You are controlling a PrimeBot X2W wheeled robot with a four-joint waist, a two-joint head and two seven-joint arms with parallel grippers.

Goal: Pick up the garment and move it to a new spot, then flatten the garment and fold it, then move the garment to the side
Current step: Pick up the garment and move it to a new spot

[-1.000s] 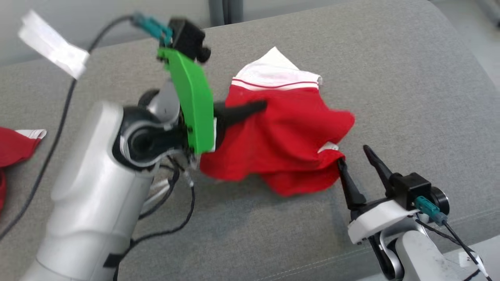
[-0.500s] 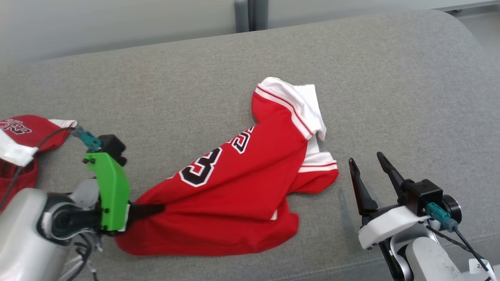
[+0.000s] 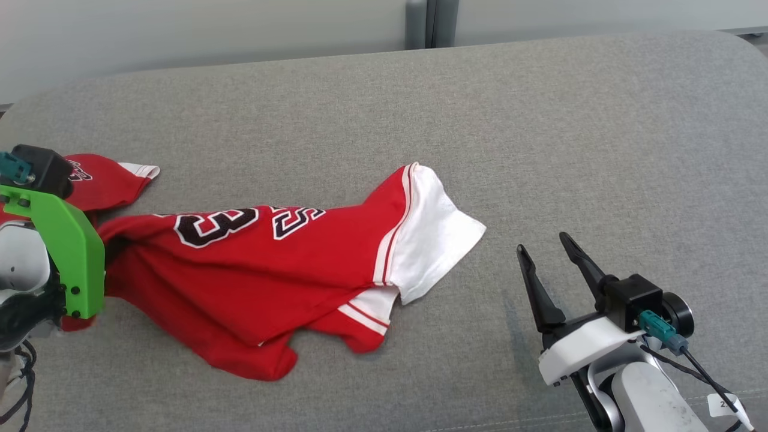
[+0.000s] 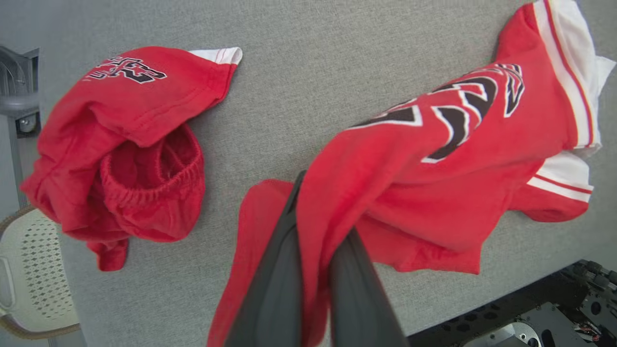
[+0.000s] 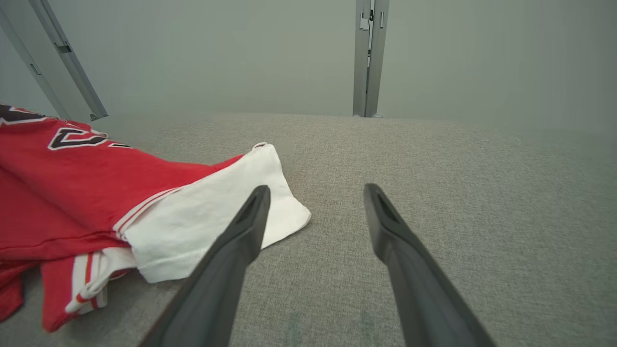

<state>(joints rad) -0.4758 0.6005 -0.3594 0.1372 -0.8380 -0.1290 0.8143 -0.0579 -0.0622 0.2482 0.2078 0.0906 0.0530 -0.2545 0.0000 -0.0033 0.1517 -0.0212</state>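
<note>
The garment (image 3: 270, 264) is a red jersey with white trim and black numbers, lying stretched out left to right on the grey cushion (image 3: 600, 132). My left gripper (image 4: 320, 212) is shut on its left end, red cloth pinched between the two dark fingers (image 4: 279, 284). In the head view that arm's green wrist plate (image 3: 66, 252) stands at the far left edge and the fabric hides its fingers. My right gripper (image 3: 542, 243) is open and holds nothing, just right of the jersey's white hem (image 5: 217, 212). In the right wrist view the right gripper (image 5: 316, 189) points past that hem.
A second red piece, shorts with an elastic waist (image 4: 120, 144), lies bunched at the cushion's far left (image 3: 102, 183). A pale wall with a metal post (image 3: 420, 24) runs behind. A white perforated basket (image 4: 29, 279) and dark robot base (image 4: 554, 308) sit beyond the cushion's edge.
My left gripper has swung down and to the left, dragging the jersey from a raised bunch into a long spread shape. The head camera also shifted. The right gripper stayed open.
</note>
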